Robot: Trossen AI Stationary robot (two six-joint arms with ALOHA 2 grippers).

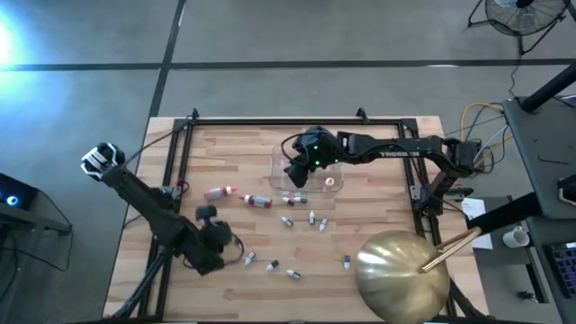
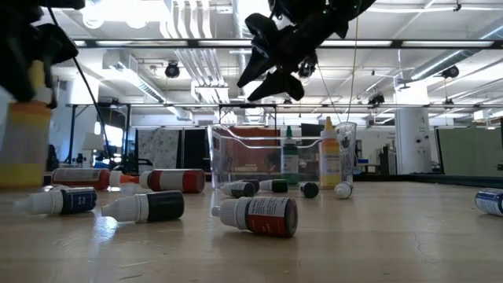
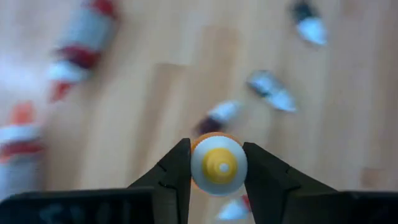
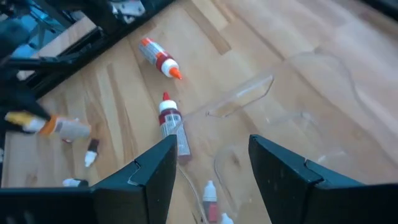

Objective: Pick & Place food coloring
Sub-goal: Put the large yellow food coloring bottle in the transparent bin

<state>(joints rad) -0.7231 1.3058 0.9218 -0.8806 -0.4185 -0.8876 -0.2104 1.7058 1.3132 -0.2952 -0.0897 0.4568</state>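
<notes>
Several small food coloring bottles (image 1: pixel 310 219) lie on their sides across the wooden table, and two longer red-capped ones (image 1: pixel 219 192) lie toward the left. My left gripper (image 3: pixel 216 150) is near the table's front left and is shut on an orange bottle (image 2: pixel 25 145). My right gripper (image 1: pixel 300 166) hangs open above the clear tub (image 1: pixel 310 173); its fingers (image 4: pixel 163 163) spread over the tub's rim and touch nothing. Two bottles (image 2: pixel 289 157) stand upright in the tub. My left gripper pinches the orange bottle just below its white cap (image 3: pixel 217 167), one finger on each side, coming from above and pointing down. The bottle hangs upright under the fingers, and its orange body (image 2: pixel 23 149) seems lifted clear of the table.
A big gold dome (image 1: pixel 402 274) with a wooden stick sits at the table's front right corner. Black frame rails (image 1: pixel 180 157) run along the left, far and right sides. Bare wood lies between the scattered bottles and the near edge.
</notes>
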